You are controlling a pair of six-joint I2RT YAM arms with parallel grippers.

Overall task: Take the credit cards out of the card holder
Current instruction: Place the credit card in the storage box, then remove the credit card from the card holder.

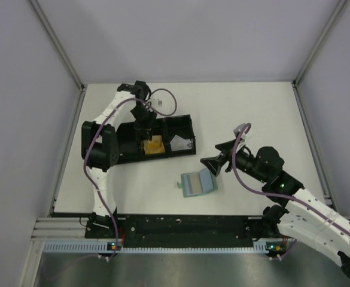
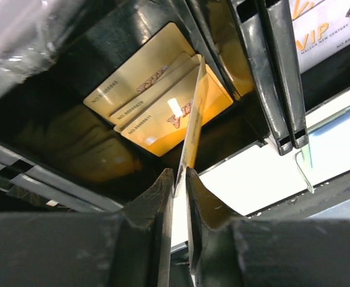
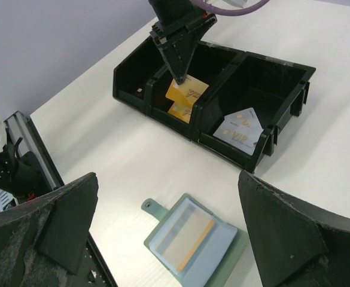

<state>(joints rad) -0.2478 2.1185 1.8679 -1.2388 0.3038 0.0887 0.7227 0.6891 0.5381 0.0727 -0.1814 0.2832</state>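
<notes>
The left tool [image 2: 180, 179] hung over the middle compartment of the black tray [image 3: 282, 72], its jaws nearly together and clamped on one gold credit card [image 2: 192, 119]. That card stood on edge between the pads, with its far end down among the gold credit cards [image 2: 145, 89] already lying overlapped on the compartment floor. In the compartment at 3 o'clock from there in the top view lay the silvery credit cards [image 3: 239, 128], face up and marked VIP.

The card holder [image 1: 197, 183] lay open and flat on the white tabletop [image 1: 252, 113], near the tray's 5 o'clock corner and apart from it. Its small tab pointed toward 9 o'clock in the top view. The right wrist view showed a pale panel with an orange stripe inside it, too blurred to read further.

The right tool [image 1: 215, 160] hovered just at 1 o'clock from the holder, its jaws spread wide apart and holding nothing.
</notes>
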